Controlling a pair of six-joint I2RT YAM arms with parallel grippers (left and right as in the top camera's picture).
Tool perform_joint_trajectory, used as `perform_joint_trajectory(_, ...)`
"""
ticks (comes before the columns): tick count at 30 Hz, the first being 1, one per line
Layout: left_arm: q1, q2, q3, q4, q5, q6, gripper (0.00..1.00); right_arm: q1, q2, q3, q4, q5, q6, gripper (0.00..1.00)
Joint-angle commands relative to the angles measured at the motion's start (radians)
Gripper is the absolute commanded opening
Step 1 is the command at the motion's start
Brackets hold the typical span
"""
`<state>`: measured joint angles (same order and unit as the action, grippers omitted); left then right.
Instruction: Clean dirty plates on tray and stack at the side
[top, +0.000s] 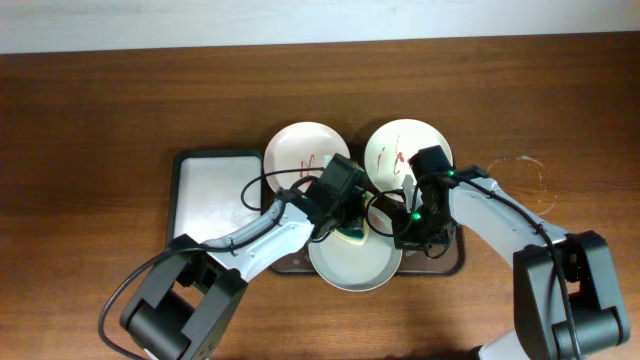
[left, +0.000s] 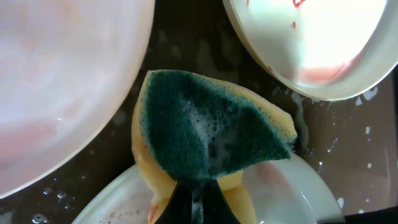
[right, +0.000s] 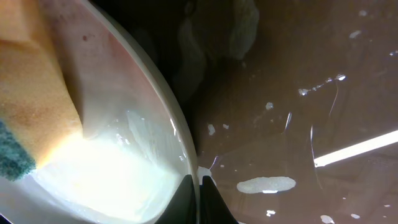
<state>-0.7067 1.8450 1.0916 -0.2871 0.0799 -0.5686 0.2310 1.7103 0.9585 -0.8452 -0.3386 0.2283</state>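
Three plates lie on the dark wet tray (top: 293, 266): a red-smeared one at the back left (top: 298, 148), a red-smeared one at the back right (top: 400, 147), and a front plate (top: 355, 265). My left gripper (top: 350, 222) is shut on a yellow sponge with a green scouring face (left: 211, 130) and holds it at the front plate's far edge (left: 292, 193). My right gripper (right: 198, 194) is shut on the front plate's right rim (right: 106, 162). The sponge (right: 31, 106) is partly outside that plate. The tray's surface (right: 298, 93) carries suds.
A smaller white tray with a dark rim (top: 213, 195) lies just left of the dark tray. In the left wrist view the back left plate (left: 62, 81) and the back right plate (left: 311, 43) sit close around the sponge. Bare wooden table (top: 100, 120) surrounds the trays.
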Motion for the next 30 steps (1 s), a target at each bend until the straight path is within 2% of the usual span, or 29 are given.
perform_joint_trajectory(1,0.016,0.034,0.009,-0.020,-0.125,0.010,0.00,0.005,0.007,0.005,-0.004,0.009,-0.006,0.04)
perform_joint_trajectory(4,0.025,0.027,0.021,-0.039,-0.141,-0.005,0.00,0.005,0.007,0.005,-0.004,0.009,-0.006,0.04)
perform_joint_trajectory(10,0.035,-0.146,0.105,-0.280,-0.149,-0.003,0.00,0.005,0.007,0.005,-0.003,0.010,-0.006,0.04)
perform_joint_trajectory(11,0.043,-0.175,0.105,-0.332,-0.166,-0.003,0.00,0.005,0.007,0.005,-0.004,0.010,-0.006,0.15)
perform_joint_trajectory(12,0.061,-0.206,0.105,-0.386,-0.179,-0.003,0.00,0.005,0.007,0.005,-0.003,0.009,-0.006,0.34)
perform_joint_trajectory(13,0.077,-0.224,0.105,-0.418,-0.178,-0.003,0.00,0.005,0.007,0.005,-0.003,0.010,-0.006,0.36)
perform_joint_trajectory(15,0.104,-0.246,0.105,-0.462,-0.174,-0.002,0.00,0.005,0.007,0.005,0.000,0.010,-0.006,0.34)
perform_joint_trajectory(18,0.151,-0.247,0.101,-0.524,-0.190,0.028,0.00,0.005,0.007,0.005,-0.003,0.009,-0.006,0.06)
perform_joint_trajectory(23,0.272,-0.247,0.100,-0.582,-0.168,0.055,0.00,0.005,0.003,0.021,-0.005,0.015,-0.029,0.04)
perform_joint_trajectory(27,0.400,-0.247,0.083,-0.590,-0.086,0.176,0.00,0.005,-0.050,0.121,-0.089,0.132,-0.029,0.04)
perform_joint_trajectory(30,0.526,-0.247,0.031,-0.574,-0.083,0.183,0.00,0.005,-0.109,0.203,-0.148,0.242,-0.029,0.04)
